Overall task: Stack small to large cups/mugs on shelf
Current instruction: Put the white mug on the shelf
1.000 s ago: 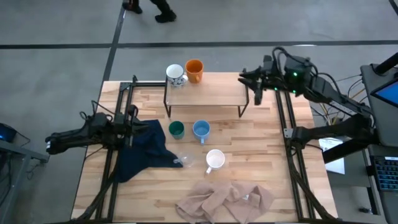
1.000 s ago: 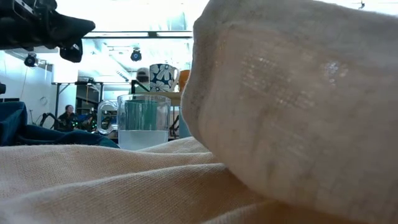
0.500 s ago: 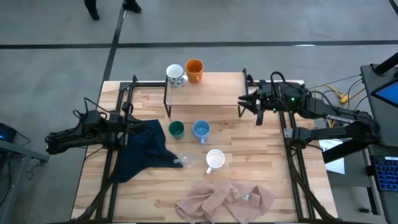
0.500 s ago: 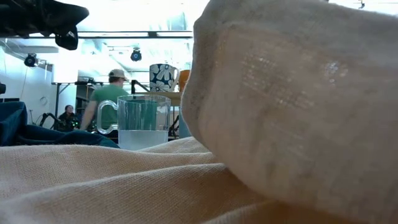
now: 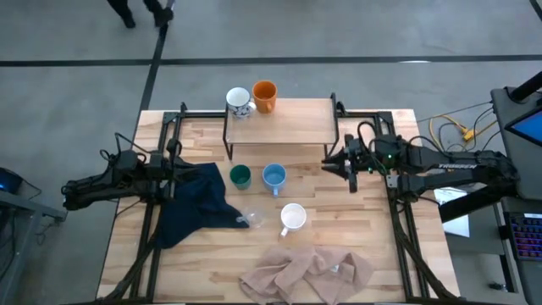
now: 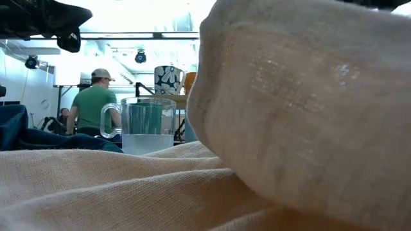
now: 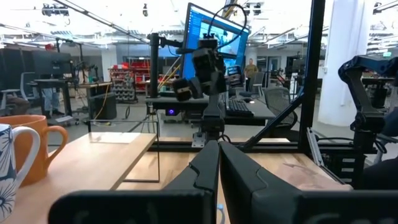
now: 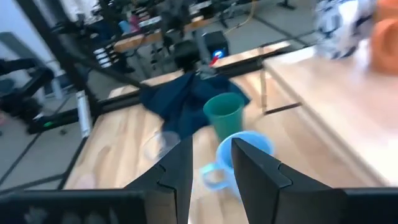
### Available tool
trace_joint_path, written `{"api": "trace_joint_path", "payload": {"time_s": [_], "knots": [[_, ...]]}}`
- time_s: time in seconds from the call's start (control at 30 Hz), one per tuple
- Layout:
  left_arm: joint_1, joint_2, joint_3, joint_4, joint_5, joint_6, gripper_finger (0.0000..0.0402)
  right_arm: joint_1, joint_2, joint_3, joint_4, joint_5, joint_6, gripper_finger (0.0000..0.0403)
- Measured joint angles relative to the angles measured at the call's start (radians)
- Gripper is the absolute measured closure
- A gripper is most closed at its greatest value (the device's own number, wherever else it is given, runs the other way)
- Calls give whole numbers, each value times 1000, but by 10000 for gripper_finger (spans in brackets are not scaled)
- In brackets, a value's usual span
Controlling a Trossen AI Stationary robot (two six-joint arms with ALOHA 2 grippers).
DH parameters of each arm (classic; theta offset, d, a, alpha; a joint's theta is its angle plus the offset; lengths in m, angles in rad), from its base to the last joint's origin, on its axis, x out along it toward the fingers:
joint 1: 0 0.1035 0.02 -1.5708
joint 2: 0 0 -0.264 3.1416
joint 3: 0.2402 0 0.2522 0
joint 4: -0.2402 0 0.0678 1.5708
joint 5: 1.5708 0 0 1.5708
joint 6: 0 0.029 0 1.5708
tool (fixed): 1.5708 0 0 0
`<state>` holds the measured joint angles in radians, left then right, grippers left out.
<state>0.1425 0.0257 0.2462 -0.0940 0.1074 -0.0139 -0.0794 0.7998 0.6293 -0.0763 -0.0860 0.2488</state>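
The right gripper [image 5: 350, 166], fingers apart and empty, hung right of the shelf [image 5: 292, 119]; the left gripper [image 5: 175, 163] waited pressed together.

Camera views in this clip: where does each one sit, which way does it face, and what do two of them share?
High view: above the table, looking straight down; both arms show, right pincer beside the shelf.
Low view: at tabletop height behind the beige cloth; the glass cup and a person show beyond it.
Left wrist view: past its shut fingers toward the shelf and the orange mug.
Right wrist view: past its open fingers at the light blue mug.
Shared: both wrist views show the shelf.
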Motion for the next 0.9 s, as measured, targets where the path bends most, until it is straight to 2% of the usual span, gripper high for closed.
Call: {"api": "trace_joint_path", "payload": {"time_s": [0.27, 0.4, 0.57, 0.9], "knots": [[0, 0, 0, 7, -10, 2, 402, 130, -83, -7, -108, -18, 15, 307], [0, 0, 0, 20, -40, 3, 402, 175, -149, -28, -100, 47, -60, 321], [0, 0, -1, 77, -72, 4, 402, 184, -260, -105, -85, 98, -92, 330], [0, 0, -1, 94, -188, 2, 402, 185, -414, -271, -35, 58, -69, 329]]}}
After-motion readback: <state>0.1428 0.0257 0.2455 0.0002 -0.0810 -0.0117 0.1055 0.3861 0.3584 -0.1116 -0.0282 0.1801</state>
